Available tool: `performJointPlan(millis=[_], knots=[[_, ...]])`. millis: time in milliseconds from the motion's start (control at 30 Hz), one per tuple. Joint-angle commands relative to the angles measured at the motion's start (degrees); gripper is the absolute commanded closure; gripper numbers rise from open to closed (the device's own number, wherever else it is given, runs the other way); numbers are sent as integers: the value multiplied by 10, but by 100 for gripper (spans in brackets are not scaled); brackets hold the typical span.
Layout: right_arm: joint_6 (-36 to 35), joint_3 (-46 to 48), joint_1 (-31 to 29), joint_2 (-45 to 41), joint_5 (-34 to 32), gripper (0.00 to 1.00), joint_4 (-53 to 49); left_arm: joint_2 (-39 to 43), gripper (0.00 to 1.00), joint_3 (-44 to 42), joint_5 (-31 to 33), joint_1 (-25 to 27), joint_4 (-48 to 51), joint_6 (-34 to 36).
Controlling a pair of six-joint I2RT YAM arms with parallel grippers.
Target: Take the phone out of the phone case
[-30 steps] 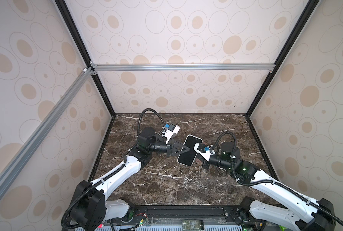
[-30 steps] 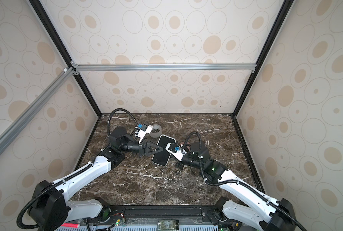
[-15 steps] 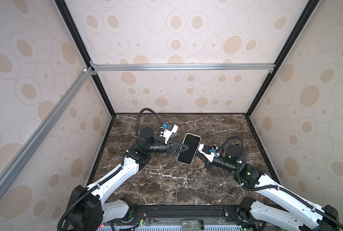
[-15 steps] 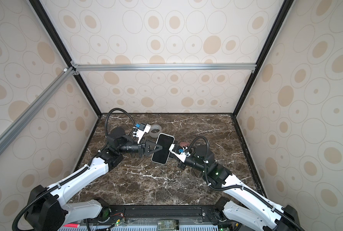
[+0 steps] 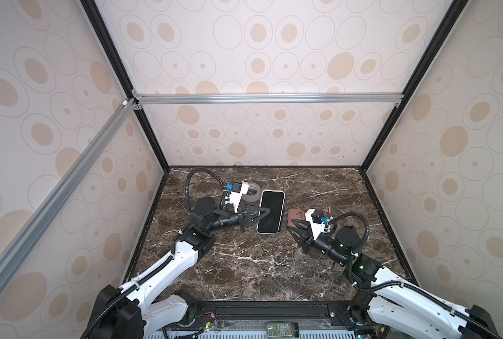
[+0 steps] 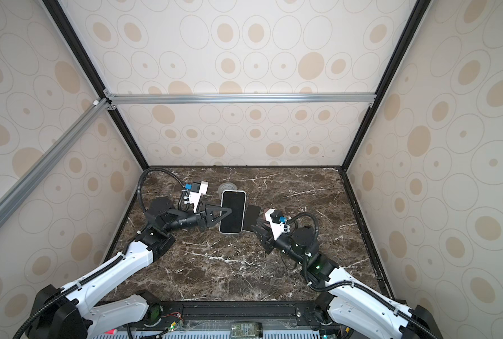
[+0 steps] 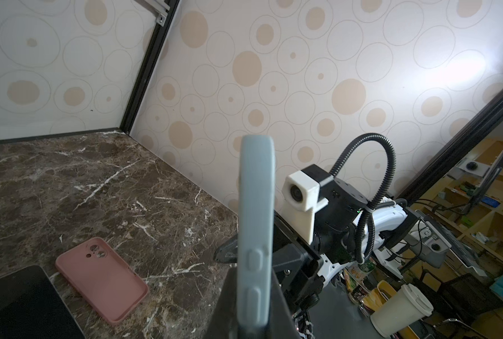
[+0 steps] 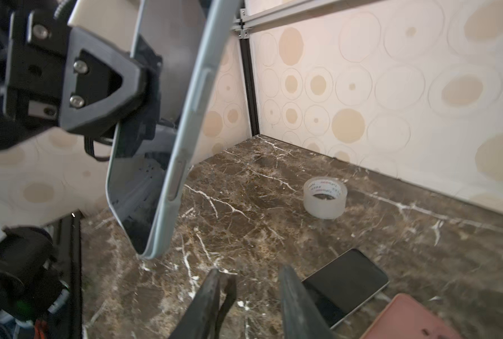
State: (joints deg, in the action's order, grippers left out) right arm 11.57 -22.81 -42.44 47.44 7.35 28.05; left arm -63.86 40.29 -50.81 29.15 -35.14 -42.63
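Observation:
A black-screened phone in a pale blue-grey phone case hangs above the marble floor, screen facing up in both top views. My left gripper is shut on its long left edge. My right gripper stands open and empty a short way to the phone's right, high over the floor and not touching it.
A pink empty case and a bare black phone lie flat side by side near my right gripper. A clear tape roll stands behind the held phone.
My right gripper has opened. My left gripper keeps hold and has carried the phone slightly back.

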Motion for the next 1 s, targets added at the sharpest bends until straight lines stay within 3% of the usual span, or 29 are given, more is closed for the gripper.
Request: performJointPlan(millis=[0, 133, 233, 367, 467, 633, 767, 967], knots=[[139, 19, -4, 22, -32, 63, 180, 7, 100, -18, 20, -2, -141, -69], [159, -1, -3, 35, -31, 62, 233, 2, 100, -34, 27, 3, -174, -80], [185, -48, -3, 15, -63, 61, 166, -1, 100, -37, 29, 8, -190, -83], [196, -126, -2, 0, -67, 51, 58, -4, 100, -51, 29, 14, -241, -103], [248, -158, 1, 16, -70, 51, 43, -7, 100, -51, 24, 16, -248, -104], [370, -211, 65, 61, 48, 51, 14, -16, 100, -45, 7, 22, -254, -105], [401, -239, 94, 91, 138, 53, 34, -21, 100, -40, -17, 30, -263, -102], [446, -236, 104, 125, 216, 54, 175, -30, 100, -39, -47, 35, -297, -105]])
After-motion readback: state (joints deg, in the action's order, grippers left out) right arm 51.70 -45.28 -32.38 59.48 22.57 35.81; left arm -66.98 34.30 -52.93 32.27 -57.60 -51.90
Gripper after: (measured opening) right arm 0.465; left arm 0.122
